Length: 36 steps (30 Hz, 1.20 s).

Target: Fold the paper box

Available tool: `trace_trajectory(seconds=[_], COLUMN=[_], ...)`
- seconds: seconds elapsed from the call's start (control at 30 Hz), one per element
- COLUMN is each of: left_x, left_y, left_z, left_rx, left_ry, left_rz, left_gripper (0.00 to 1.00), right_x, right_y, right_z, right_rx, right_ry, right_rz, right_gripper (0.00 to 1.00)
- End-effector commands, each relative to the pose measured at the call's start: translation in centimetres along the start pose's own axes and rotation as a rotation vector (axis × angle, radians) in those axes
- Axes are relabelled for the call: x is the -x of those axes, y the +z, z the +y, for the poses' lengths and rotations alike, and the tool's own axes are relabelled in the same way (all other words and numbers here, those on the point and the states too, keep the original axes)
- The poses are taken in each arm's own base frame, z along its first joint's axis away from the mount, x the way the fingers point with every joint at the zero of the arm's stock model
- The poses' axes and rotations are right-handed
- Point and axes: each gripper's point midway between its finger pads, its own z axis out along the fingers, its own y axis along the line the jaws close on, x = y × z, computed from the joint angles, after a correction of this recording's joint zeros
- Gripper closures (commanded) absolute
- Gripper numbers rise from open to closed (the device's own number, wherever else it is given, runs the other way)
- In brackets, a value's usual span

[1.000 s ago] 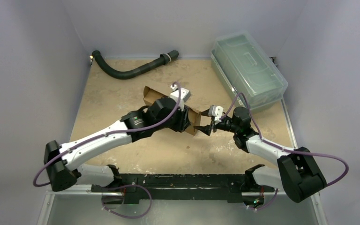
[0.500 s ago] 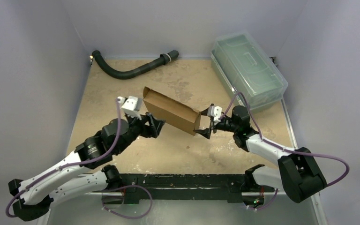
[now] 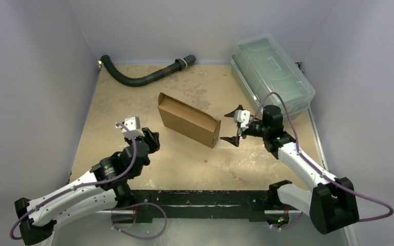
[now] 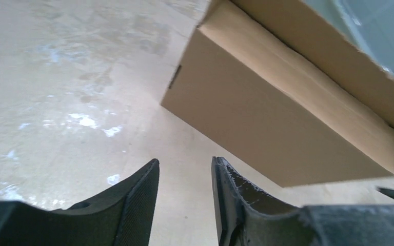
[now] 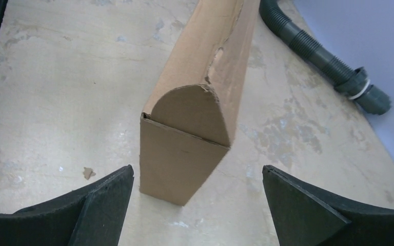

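The paper box [image 3: 189, 119] stands near the middle of the table [image 3: 133, 102], folded up into a shallow brown block resting on one long narrow side, its length running aslant from far left to near right; the right wrist view shows a rounded tab lying over its near-right end.

Around the box the surface is a tan board, mottled with paler scuffs and grey stains, with a few glossy patches on the left arm's side of the box; a small crumb lies on it just off the box's near-right end. Pale lilac-grey walls [image 3: 184, 25] close the board in behind the box and on both sides.

Beyond the box, along the back wall, lies a dark ribbed hose [image 3: 143, 77], curved at its left end, with a pale band near its right end; beyond and to the right of the box sits a clear greenish plastic bin [image 3: 272, 77] with its lid on, against the right wall. On the near side of the box a black rail [image 3: 195, 197] carries the two arm bases; purple cables loop along both arms.

The left gripper [image 3: 151, 139] hovers near the box's front left, apart from it, fingers parted by a narrow gap with nothing between them; the right gripper [image 3: 234, 125] faces the box's near-right end, just beside it without touching, jaws spread wide and empty.
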Motion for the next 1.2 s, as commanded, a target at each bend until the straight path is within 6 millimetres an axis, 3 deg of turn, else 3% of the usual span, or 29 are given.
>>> trace_trajectory(seconds=[0.0,0.17,0.4,0.43,0.53,0.6,0.67,0.87,1.03,1.17], left_x=[0.7,0.3,1.5,1.6,2.1,2.5,2.7,0.8,-0.6,-1.7], left_y=[1.6,4.5,9.4,10.2,12.8,14.5,16.0,19.9,20.3,19.9], left_z=[2.5,2.8,5.7,6.2,6.8,6.4,5.9,5.6,5.0,4.2], left_rx=[0.181,0.219,0.179,0.162,0.091,0.035,-0.001,-0.051,-0.103,-0.16], left_ry=[-0.018,0.004,-0.155,-0.18,-0.245,-0.256,-0.248,-0.249,-0.252,-0.253], left_rz=[-0.132,-0.139,-0.124,-0.116,-0.087,-0.072,-0.059,0.022,0.062,0.099], left_gripper=[0.61,0.7,0.79,0.8,0.86,0.93,0.99,1.0,1.0,1.0], right_x=[1.0,1.1,1.2,1.1,0.9,0.6,0.3,-1.1,-2.3,-2.8], right_y=[-1.9,-4.0,-6.2,-6.3,-6.4,-6.3,-6.1,-4.7,-2.1,-1.2], right_z=[0.0,-0.9,-1.2,-0.7,0.6,1.0,1.4,0.6,0.7,-0.7], right_rx=[0.045,0.025,0.028,0.055,0.131,0.152,0.169,0.133,0.116,0.045], right_ry=[-0.077,-0.117,-0.062,-0.057,-0.069,-0.056,-0.061,0.003,0.063,0.119], right_rz=[0.024,0.103,0.165,0.172,0.17,0.162,0.154,0.19,0.244,0.256], right_gripper=[0.02,0.02,0.09,0.13,0.39,0.6,0.7,0.88,0.96,0.96])
